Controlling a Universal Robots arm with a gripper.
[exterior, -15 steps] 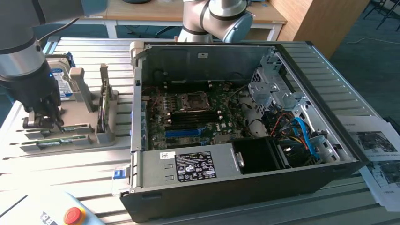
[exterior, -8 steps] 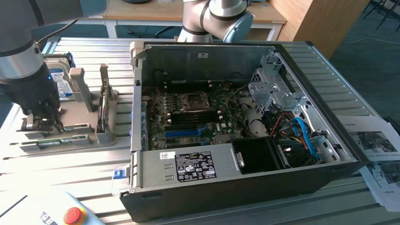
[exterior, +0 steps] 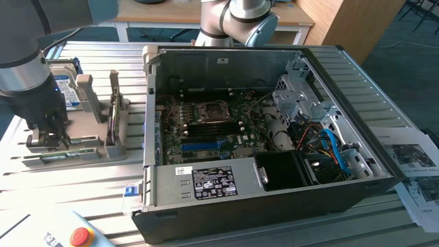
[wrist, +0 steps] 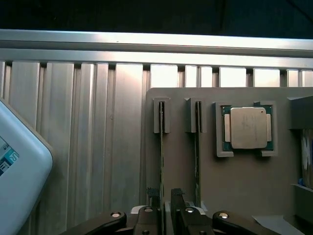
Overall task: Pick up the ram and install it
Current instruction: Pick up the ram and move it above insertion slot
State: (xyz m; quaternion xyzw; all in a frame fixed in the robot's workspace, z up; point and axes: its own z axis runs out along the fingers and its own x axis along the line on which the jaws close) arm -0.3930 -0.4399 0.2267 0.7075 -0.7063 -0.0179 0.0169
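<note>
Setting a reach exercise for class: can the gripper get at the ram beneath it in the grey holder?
Probably yes: the open gripper straddles the ram, upright in the holder, nothing blocking it.

No text can be read in full. In the exterior view, at lower middle of the frame, a black label [exterior: 215, 183] with white print and marks sits on the power supply [exterior: 171, 189], with a white barcode sticker [exterior: 184, 170] just to its left. At upper middle, a small white sticker [exterior: 223, 60] sits on the case wall [exterior: 199, 69]. At upper left, the hard drive [exterior: 57, 66] carries a blue-white label [exterior: 61, 87]. Printed sheets [exterior: 412, 159] lie at the right edge. In the wrist view, the CPU [wrist: 247, 127] lid bears faint, illegible markings.
</note>
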